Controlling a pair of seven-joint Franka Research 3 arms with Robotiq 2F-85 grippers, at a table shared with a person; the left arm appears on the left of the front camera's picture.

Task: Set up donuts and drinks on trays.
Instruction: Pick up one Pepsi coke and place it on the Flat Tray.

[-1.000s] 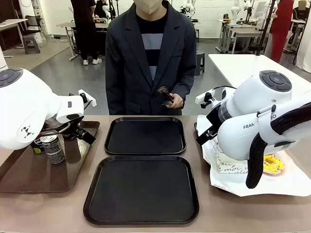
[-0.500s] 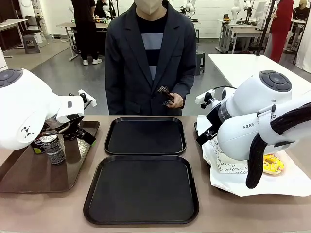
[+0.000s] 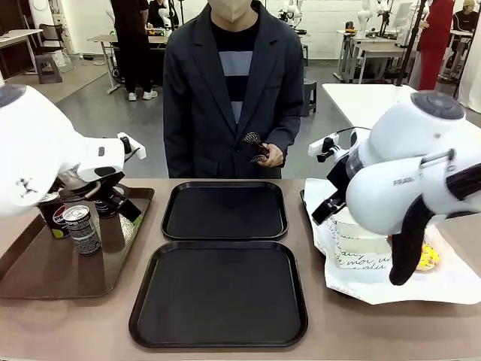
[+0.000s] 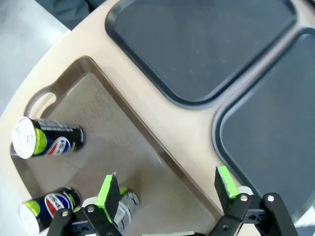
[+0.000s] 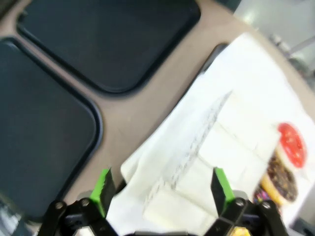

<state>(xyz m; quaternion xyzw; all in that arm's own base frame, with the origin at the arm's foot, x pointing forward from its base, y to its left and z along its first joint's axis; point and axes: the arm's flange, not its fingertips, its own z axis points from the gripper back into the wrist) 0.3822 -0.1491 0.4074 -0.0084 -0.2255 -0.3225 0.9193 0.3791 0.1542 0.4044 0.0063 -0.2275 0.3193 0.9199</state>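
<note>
Two black trays lie bare in the middle of the table, the far tray (image 3: 225,210) and the near tray (image 3: 219,295). On the brown tray (image 3: 37,271) at left stand drinks: a grey patterned can (image 3: 81,229) and two Pepsi cans (image 3: 52,219). My left gripper (image 4: 166,189) hangs open above that brown tray (image 4: 123,142), over the grey can (image 4: 125,206) and beside two Pepsi cans (image 4: 47,140). My right gripper (image 5: 161,189) is open over white paper sleeves (image 5: 221,147). A chocolate donut (image 5: 280,179) lies beyond them. A yellow-iced donut (image 3: 427,256) peeks from behind my right arm.
A person stands at the far edge holding tongs (image 3: 255,149). The white paper sheet (image 3: 421,289) covers the right end of the table. A red-topped round thing (image 5: 292,137) lies by the chocolate donut. My bulky arms hang over both ends of the table.
Both arms have lifted and shifted: the left arm's body up and toward the left, the right arm's upward. The cans, trays and person have stayed put.
</note>
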